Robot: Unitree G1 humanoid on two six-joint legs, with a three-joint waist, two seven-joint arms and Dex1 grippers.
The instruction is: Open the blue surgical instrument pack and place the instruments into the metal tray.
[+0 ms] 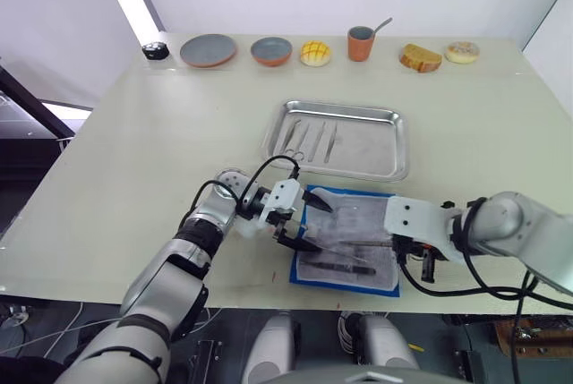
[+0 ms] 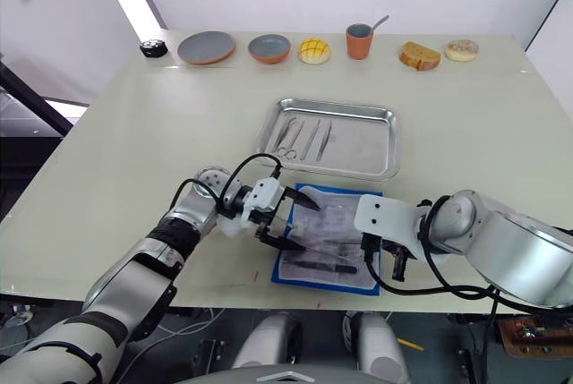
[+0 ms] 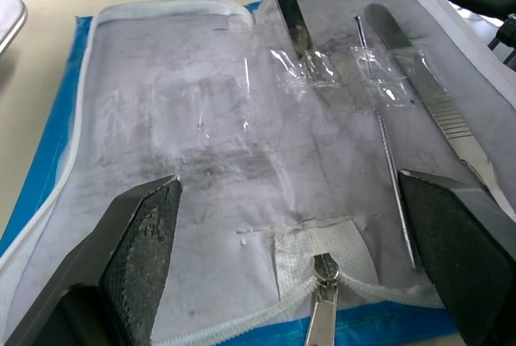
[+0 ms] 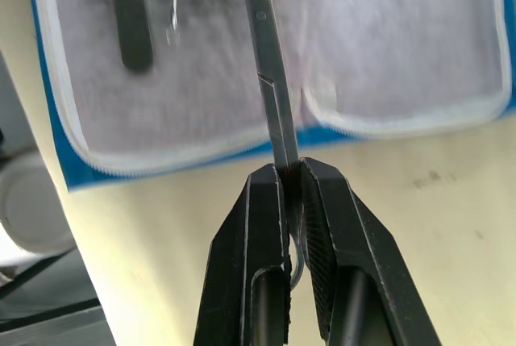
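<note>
Right hand (image 4: 290, 193) grips one instrument (image 4: 270, 104); left hand (image 3: 298, 233) wide; four in tray (image 1: 394, 147).

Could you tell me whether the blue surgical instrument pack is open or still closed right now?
Open: the blue surgical instrument pack lies spread flat, pale lining up, with instruments exposed.

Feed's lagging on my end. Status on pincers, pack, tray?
Left pincer open over open pack. Right pincer shut on an instrument, blade still across lining. Four instruments in tray. Nothing in the way.
</note>
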